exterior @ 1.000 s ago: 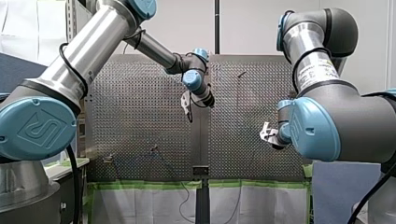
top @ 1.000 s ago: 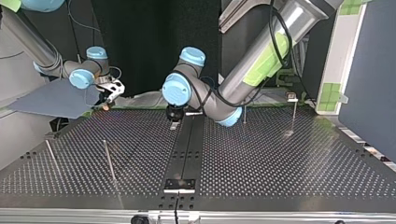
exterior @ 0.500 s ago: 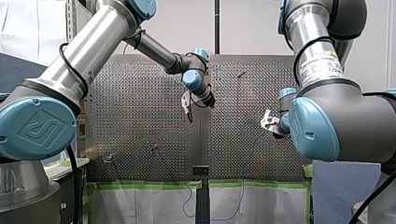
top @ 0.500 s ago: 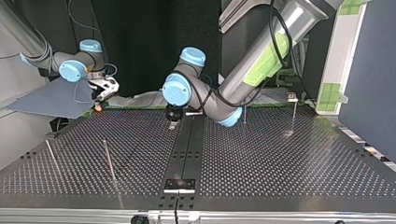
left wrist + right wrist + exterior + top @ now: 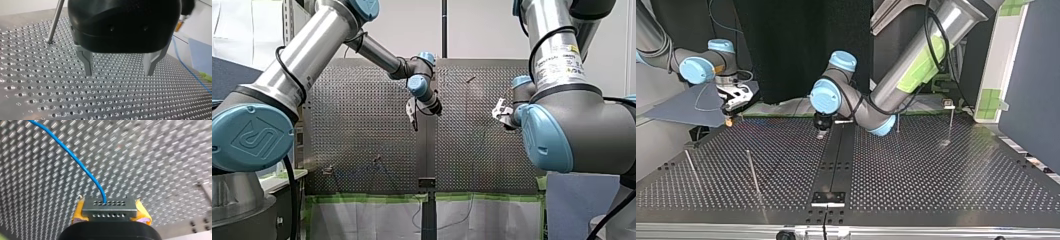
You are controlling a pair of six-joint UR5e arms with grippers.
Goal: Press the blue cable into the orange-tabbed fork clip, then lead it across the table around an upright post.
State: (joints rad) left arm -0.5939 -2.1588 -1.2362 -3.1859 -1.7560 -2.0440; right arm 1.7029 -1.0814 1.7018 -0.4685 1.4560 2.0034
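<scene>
The blue cable (image 5: pixel 72 157) runs from between the yellow pads of my right gripper (image 5: pixel 110 210), which is shut on it through a small perforated metal piece. In the front view my right gripper (image 5: pixel 501 111) hangs over the table's right half; in the top view it (image 5: pixel 731 107) is at the far left edge. My left gripper (image 5: pixel 119 72) is open, its metal fingers (image 5: pixel 87 63) just above the bare perforated plate near the table's middle (image 5: pixel 821 132). The cable (image 5: pixel 190 72) passes beside it. I cannot pick out an orange tab on any clip.
Thin upright posts stand on the plate: two at the top view's left (image 5: pixel 753 172) (image 5: pixel 691 167) and two at its far right (image 5: pixel 950 122) (image 5: pixel 897 122). Two small fixtures (image 5: pixel 377 160) (image 5: pixel 328 170) sit near the front view's lower left. A black rail (image 5: pixel 836 160) splits the table.
My right gripper has moved with the cable, upward in the front view and leftward in the top view. My left arm has stayed still.
</scene>
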